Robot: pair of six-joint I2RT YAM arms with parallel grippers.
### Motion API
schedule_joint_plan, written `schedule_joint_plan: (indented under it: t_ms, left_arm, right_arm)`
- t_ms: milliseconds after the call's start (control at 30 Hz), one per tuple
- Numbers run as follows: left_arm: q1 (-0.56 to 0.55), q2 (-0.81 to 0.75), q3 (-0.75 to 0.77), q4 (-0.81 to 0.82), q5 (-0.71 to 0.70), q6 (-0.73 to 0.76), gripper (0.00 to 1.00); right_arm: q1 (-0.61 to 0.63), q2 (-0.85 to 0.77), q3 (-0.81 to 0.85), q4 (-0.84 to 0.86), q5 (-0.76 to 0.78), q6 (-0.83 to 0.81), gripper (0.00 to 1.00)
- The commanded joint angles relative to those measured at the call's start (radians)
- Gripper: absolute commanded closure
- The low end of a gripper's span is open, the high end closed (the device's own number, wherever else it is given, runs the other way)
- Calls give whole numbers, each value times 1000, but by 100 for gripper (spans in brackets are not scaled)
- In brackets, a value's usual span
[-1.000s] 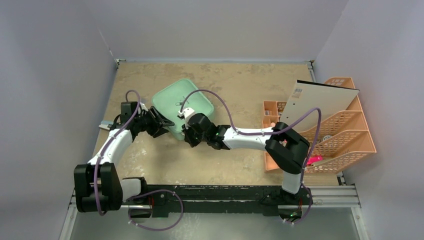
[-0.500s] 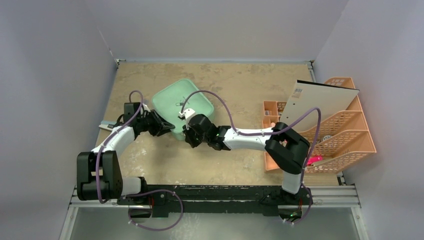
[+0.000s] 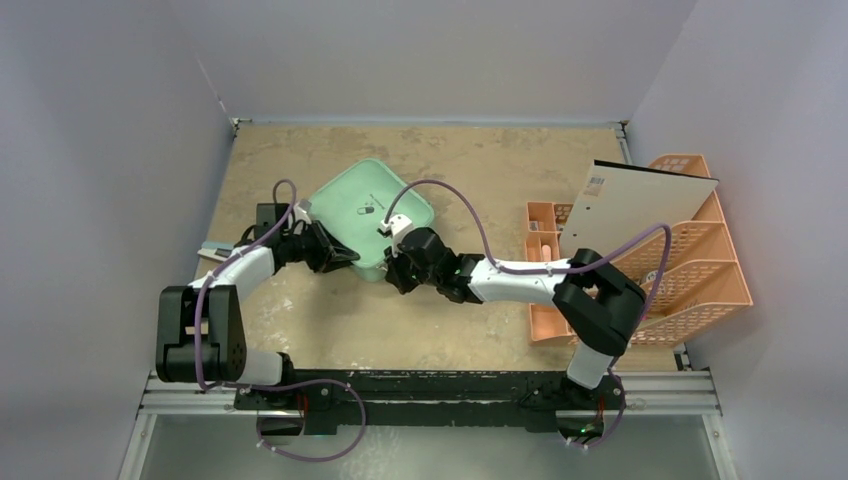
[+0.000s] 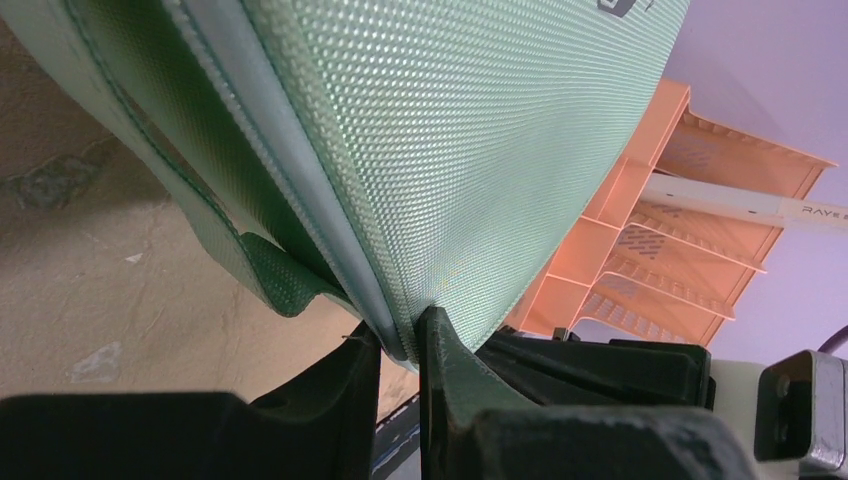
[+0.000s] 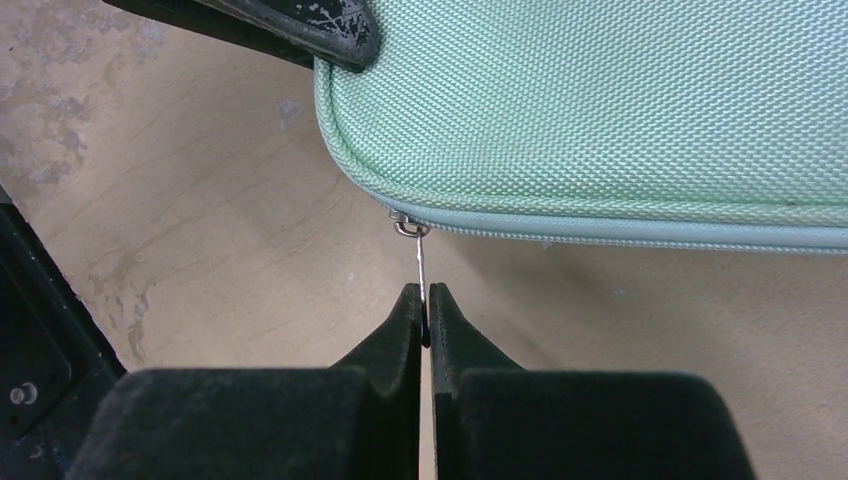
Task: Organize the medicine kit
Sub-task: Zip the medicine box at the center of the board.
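The mint-green medicine kit (image 3: pixel 368 205) lies closed at the table's centre-left, its pill logo up. My left gripper (image 3: pixel 345 256) is shut on the kit's near-left edge; in the left wrist view the fingers pinch the zipper seam (image 4: pixel 395 335) of the kit (image 4: pixel 450 130). My right gripper (image 3: pixel 393 268) is at the kit's near corner and is shut on the thin metal zipper pull (image 5: pixel 420 262), which hangs from the slider (image 5: pixel 404 227) on the kit's edge (image 5: pixel 600 100). The left finger (image 5: pixel 320 30) shows at the top of the right wrist view.
A peach lattice rack (image 3: pixel 690 270) stands at the right with a white board (image 3: pixel 640 205) leaning in it; it also shows in the left wrist view (image 4: pixel 690 230). Grey walls close the table on three sides. A black rail (image 3: pixel 430 385) runs along the near edge.
The kit has shifted right and turned a little. Both grippers moved right with it, the left on its edge and the right at its near corner.
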State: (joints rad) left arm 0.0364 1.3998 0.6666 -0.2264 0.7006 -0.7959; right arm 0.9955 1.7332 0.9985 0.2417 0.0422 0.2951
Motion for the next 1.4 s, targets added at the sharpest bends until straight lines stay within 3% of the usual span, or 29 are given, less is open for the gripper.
schedule_joint_plan:
  t_ms: [0, 367, 733, 800, 833, 1200, 1367]
  left_arm:
    - [14, 32, 0, -62, -185, 105, 93]
    - [14, 46, 11, -96, -225, 127, 93]
    - [14, 53, 0, -88, -221, 123, 94]
    - [15, 44, 1, -92, -232, 118, 94]
    - [15, 40, 2, -91, -234, 116, 93]
    - [16, 54, 87, -78, -233, 102, 90]
    - [16, 92, 171, -78, -222, 102, 81]
  right_arm:
    - [-78, -61, -43, -79, 58, -11, 100]
    - [-123, -67, -38, -91, 114, -11, 100]
    - [-246, -31, 45, -126, 160, -11, 100]
    - [-260, -19, 56, -141, 179, -246, 100]
    - [-265, -18, 59, -150, 181, -256, 100]
    - [-265, -91, 4, -205, 204, -179, 100]
    - [-260, -161, -57, -201, 132, -114, 100]
